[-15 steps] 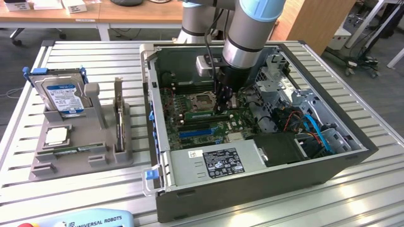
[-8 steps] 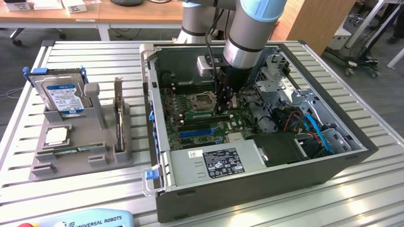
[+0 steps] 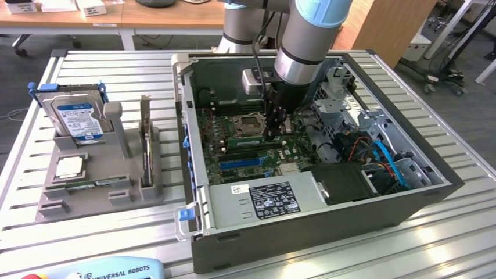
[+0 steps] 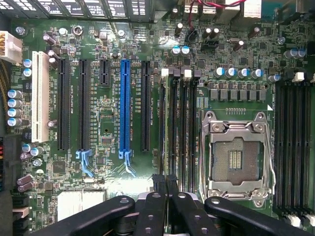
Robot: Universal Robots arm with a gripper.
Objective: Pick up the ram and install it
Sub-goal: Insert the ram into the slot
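A robot arm reaches down into an open desktop computer case point(image 3: 310, 232) that lies on its side on a counter point(image 3: 101, 232) of ribbed silver metal slats. The gripper point(image 3: 273, 133) hangs low over the green motherboard point(image 3: 232, 154), just beside the empty square processor socket point(image 3: 250, 123).

In the wrist view the black fingers point(image 4: 156, 196) are drawn narrow, almost together, and pinch the ram point(image 4: 165, 123). It is seen edge-on as a thin green strip running along the row of black memory slots point(image 4: 184, 128), between the blue expansion slot point(image 4: 125, 105) and the socket. From the exterior view the ram shows as a pale green bar point(image 3: 246, 141) reaching out from under the gripper. Whether it sits fully in a slot cannot be told.

Toward the exterior view's left, well apart from the case, a grey holder point(image 3: 136, 195) rests on the counter. It carries a silver hard drive point(image 3: 78, 119) with a blue and white label, propped at a tilt, and a small square silver chip point(image 3: 69, 167) lying flat nearer the camera.

Inside the case, a grey power supply point(image 3: 232, 209) with a black label sits at the near side, and blue and orange cables point(image 3: 384, 157) lie at the exterior view's right.

A pale blue control pendant point(image 3: 101, 270) marked with the robot maker's name pokes in at the near edge. Behind the counter stand wooden desks point(image 3: 139, 17) holding white boxes, over a grey floor.
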